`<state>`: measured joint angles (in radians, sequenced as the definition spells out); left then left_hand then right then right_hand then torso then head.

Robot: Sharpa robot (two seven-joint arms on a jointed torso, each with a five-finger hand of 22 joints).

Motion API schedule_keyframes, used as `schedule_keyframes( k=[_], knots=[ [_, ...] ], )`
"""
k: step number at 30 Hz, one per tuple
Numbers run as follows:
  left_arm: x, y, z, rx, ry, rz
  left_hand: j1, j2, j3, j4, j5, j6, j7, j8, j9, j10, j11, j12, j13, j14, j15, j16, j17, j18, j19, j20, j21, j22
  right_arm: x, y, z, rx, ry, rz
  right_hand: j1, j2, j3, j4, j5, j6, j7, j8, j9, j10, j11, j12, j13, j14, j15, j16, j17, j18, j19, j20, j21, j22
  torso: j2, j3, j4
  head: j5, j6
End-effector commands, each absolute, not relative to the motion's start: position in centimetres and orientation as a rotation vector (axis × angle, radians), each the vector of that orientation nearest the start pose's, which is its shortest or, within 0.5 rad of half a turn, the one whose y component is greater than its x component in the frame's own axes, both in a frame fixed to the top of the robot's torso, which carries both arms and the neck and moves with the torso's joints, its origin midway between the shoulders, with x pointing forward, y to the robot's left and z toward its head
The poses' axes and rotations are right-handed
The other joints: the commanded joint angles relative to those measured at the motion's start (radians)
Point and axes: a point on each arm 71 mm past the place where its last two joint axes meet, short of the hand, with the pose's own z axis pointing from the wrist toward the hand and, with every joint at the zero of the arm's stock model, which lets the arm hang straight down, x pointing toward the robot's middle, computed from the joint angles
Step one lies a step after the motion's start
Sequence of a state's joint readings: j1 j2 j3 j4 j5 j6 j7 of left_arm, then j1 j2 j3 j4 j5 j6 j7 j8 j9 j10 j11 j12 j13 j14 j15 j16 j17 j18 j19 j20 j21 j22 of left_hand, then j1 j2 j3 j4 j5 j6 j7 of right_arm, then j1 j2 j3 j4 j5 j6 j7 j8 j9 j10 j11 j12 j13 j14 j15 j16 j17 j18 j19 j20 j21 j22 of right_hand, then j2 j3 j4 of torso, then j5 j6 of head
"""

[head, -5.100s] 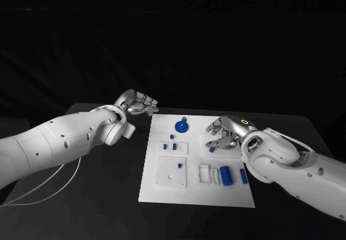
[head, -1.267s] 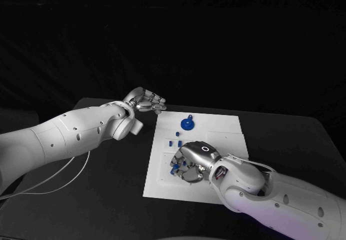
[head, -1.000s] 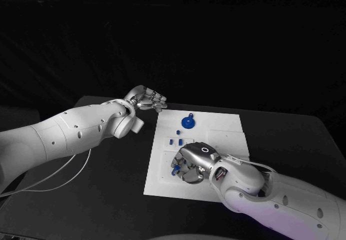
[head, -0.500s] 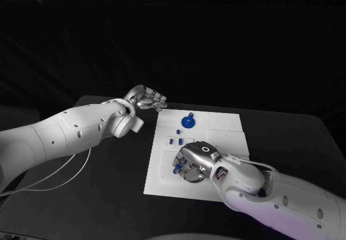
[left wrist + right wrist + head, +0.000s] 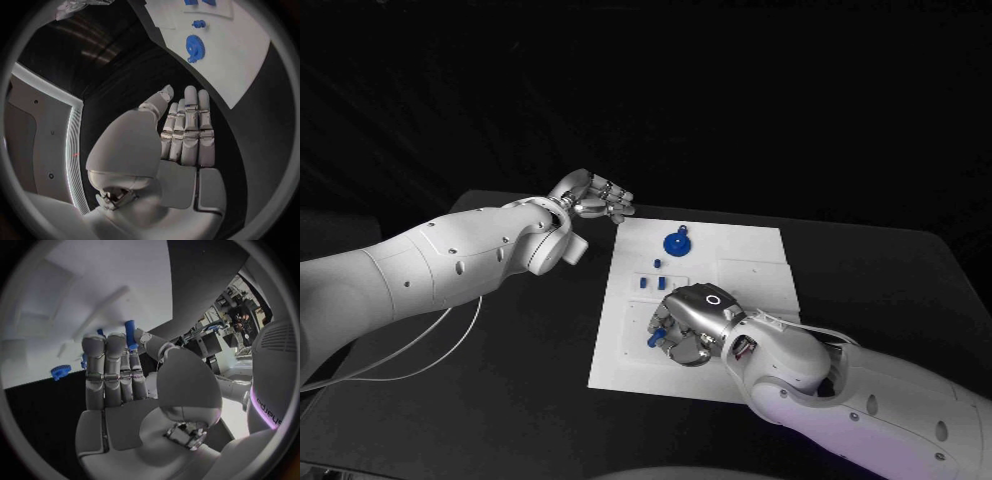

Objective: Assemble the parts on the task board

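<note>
We are holding a blue cylindrical part [image 5: 130,333] pinched in our right hand [image 5: 687,325], over the near-left area of the task board [image 5: 733,255]. The part's long axis runs along our fingers. Our left hand [image 5: 593,200] is hovering at ten o'clock off the board's far-left corner, fingers straight, holding nothing. The blue gear [image 5: 675,245] is lying at twelve o'clock from the right hand, with a small blue peg and a white plate holding two blue blocks between them.

Head camera looks down; both wrist cameras share the task board [image 5: 733,250].
</note>
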<state>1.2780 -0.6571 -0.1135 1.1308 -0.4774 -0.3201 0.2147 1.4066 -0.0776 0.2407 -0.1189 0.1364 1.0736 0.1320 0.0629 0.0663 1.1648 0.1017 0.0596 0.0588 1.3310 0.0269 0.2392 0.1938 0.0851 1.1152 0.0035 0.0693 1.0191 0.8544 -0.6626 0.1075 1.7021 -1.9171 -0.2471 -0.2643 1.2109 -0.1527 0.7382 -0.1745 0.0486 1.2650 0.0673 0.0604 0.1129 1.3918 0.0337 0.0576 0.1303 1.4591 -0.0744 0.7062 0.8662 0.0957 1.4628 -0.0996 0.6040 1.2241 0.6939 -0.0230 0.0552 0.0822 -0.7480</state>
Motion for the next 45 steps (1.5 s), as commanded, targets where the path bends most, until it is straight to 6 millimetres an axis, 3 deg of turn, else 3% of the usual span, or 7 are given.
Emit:
schedule_keyframes(
  k=[1, 14, 18, 23, 31, 41, 45],
  knots=[
    [56.0, 22.7, -18.6, -0.679, 1.583, -1.090, -0.005, 0.007, 0.002, 0.005, 0.004, 0.000, 0.003, 0.000, -0.001, -0.004, 0.000, 0.002, 0.000, 0.003, 0.000, -0.002, 0.001, -0.010, 0.005, 0.004, -0.001, -0.001, 38.5, -6.9, -25.2, -0.472, 1.676, 0.726, 0.008, 0.016, 0.007, 0.001, 0.003, 0.008, 0.000, 0.005, 0.001, 0.046, -0.037, 0.004, 0.000, 0.002, -0.007, -0.003, 0.000, 0.017, 0.047, -0.006, -0.003, 0.001, 0.000, -0.0002, 0.0005, 0.000, 0.000],
    [56.1, 22.6, -18.6, -0.679, 1.585, -1.092, -0.005, 0.007, 0.002, 0.005, 0.004, 0.000, 0.003, 0.000, -0.001, -0.004, 0.000, 0.002, 0.000, 0.003, 0.000, -0.002, 0.001, -0.010, 0.005, 0.004, -0.001, -0.001, 38.1, -5.8, -25.8, -0.524, 1.705, 0.693, 0.005, 0.015, 0.000, 0.001, 0.006, 0.007, 0.000, 0.004, 0.001, 0.043, -0.037, 0.004, 0.002, 0.001, -0.006, -0.006, -0.002, 0.017, 0.045, -0.005, -0.011, 0.001, 0.000, -0.0001, 0.0007, 0.001, 0.000],
    [56.1, 22.7, -18.6, -0.679, 1.587, -1.091, -0.005, 0.007, 0.002, 0.005, 0.004, 0.000, 0.003, 0.000, -0.001, -0.004, 0.000, 0.002, 0.000, 0.003, 0.000, -0.002, 0.001, -0.010, 0.005, 0.004, -0.001, -0.001, 38.0, -5.6, -25.9, -0.517, 1.703, 0.705, -0.001, 0.005, -0.010, 0.002, 0.022, 0.002, 0.002, 0.004, 0.000, 0.037, -0.036, 0.004, 0.002, 0.001, -0.006, -0.007, -0.004, 0.018, 0.046, -0.004, -0.023, -0.003, 0.000, -0.0004, 0.0004, 0.000, 0.000],
    [56.1, 22.7, -18.6, -0.680, 1.588, -1.091, -0.005, 0.007, 0.002, 0.005, 0.004, 0.000, 0.003, 0.000, -0.001, -0.004, 0.000, 0.002, 0.000, 0.003, 0.000, -0.002, 0.001, -0.010, 0.005, 0.004, -0.001, -0.001, 37.9, -5.5, -25.9, -0.496, 1.703, 0.731, -0.019, -0.014, -0.193, 0.040, 0.036, -0.050, 0.002, 0.003, -0.028, 0.034, -0.039, 0.003, 0.001, 0.007, -0.004, -0.007, -0.010, 0.016, 0.050, -0.002, -0.028, -0.011, 0.000, -0.0003, 0.0005, 0.000, 0.000],
    [56.1, 22.8, -18.6, -0.681, 1.589, -1.089, -0.008, 0.008, 0.001, 0.010, 0.002, -0.001, 0.003, 0.000, -0.001, -0.004, 0.000, 0.002, 0.000, 0.002, 0.001, -0.002, 0.001, -0.011, 0.006, 0.005, -0.001, -0.012, 38.0, -5.6, -25.9, -0.474, 1.705, 0.751, -0.016, -0.019, -0.350, 0.085, 0.027, -0.095, 0.007, 0.003, -0.043, 0.045, -0.037, 0.004, -0.002, 0.009, -0.003, 0.003, -0.011, 0.020, 0.051, -0.001, -0.010, -0.015, 0.000, 0.0002, 0.0002, -0.001, 0.001],
    [56.1, 22.7, -18.6, -0.682, 1.592, -1.089, -0.008, 0.008, 0.001, 0.010, 0.002, -0.001, 0.003, 0.000, -0.001, -0.004, 0.000, 0.002, 0.000, 0.002, 0.001, -0.002, 0.001, -0.011, 0.006, 0.005, -0.001, -0.012, 38.1, -5.8, -25.6, -0.431, 1.673, 0.764, 0.004, -0.016, -0.438, 0.111, 0.018, -0.143, 0.005, 0.003, -0.044, 0.049, -0.040, 0.004, 0.001, 0.008, -0.005, 0.010, -0.016, 0.022, 0.050, -0.003, -0.002, -0.022, 0.000, 0.0001, 0.0002, -0.001, 0.004],
    [56.1, 22.7, -18.6, -0.682, 1.592, -1.089, -0.008, 0.008, 0.001, 0.010, 0.002, -0.001, 0.003, 0.000, -0.001, -0.004, 0.000, 0.002, 0.000, 0.002, 0.001, -0.002, 0.001, -0.011, 0.006, 0.005, -0.001, -0.012, 38.1, -5.9, -25.3, -0.404, 1.647, 0.770, 0.013, -0.017, -0.460, 0.121, 0.018, -0.184, -0.007, 0.003, -0.046, 0.051, -0.045, 0.004, 0.005, 0.008, -0.008, 0.013, -0.017, 0.022, 0.051, -0.005, 0.005, -0.023, 0.000, 0.0003, -0.0002, -0.003, 0.007]
  ],
)
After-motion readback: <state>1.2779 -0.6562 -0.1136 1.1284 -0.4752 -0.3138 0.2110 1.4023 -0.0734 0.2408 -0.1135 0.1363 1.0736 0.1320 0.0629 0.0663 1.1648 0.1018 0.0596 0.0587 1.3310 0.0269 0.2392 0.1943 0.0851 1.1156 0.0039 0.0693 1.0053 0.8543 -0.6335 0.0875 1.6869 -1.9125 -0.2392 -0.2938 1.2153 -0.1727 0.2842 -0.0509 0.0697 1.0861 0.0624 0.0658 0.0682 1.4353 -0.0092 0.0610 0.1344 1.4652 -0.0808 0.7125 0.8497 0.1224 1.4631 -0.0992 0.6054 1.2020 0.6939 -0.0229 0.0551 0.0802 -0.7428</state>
